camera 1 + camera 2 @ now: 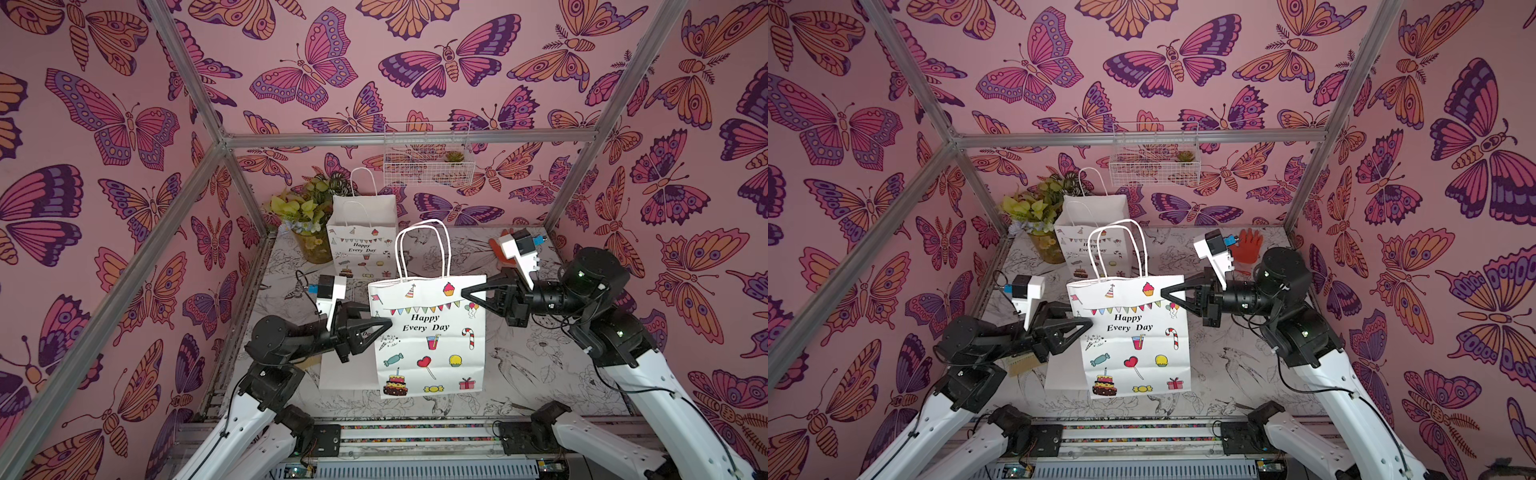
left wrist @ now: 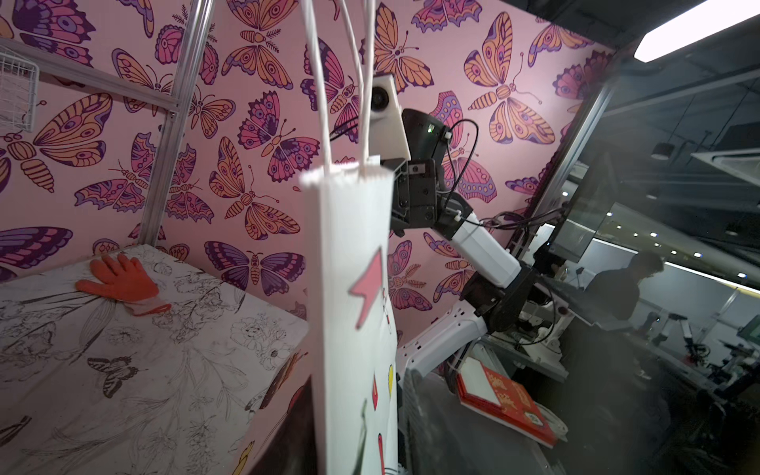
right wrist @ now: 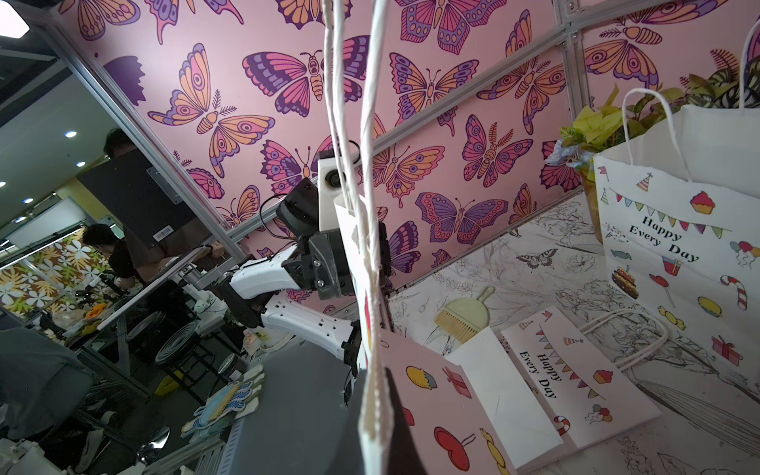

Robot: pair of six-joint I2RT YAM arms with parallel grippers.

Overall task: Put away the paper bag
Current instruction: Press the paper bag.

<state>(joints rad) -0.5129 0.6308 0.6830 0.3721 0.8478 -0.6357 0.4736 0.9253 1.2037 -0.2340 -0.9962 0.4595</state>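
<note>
Pink butterfly wallpaper closes in a table [image 1: 561, 374] covered with a flower-sketch cloth. Over its middle, nearer the front edge, the bag [image 1: 428, 336] hangs upright and folded flat, with its printed face toward the front and its twin handles [image 1: 424, 249] standing up. Whether its bottom touches the table I cannot tell. The right gripper [image 1: 467, 294] is pinched closed on the bag's upper right edge, just under the rim. The left gripper [image 1: 388, 323] has its tips at the bag's left edge, a little lower. In both top views its jaws are partly open, one finger in front of the edge and one behind, but I cannot tell whether they are closing. A flat bag [image 3: 534, 390] lies on the cloth behind the held one, under the left gripper and toward the left edge. A brush [image 3: 464, 316] lies just beside one end of the flat bag. A third bag [image 1: 361, 232] stands near the rear left corner, touching a potted plant [image 1: 303, 216]. An orange glove [image 1: 1246, 249] lies near the rear right corner. A wire basket [image 1: 428, 158] hangs on the back wall.
</note>
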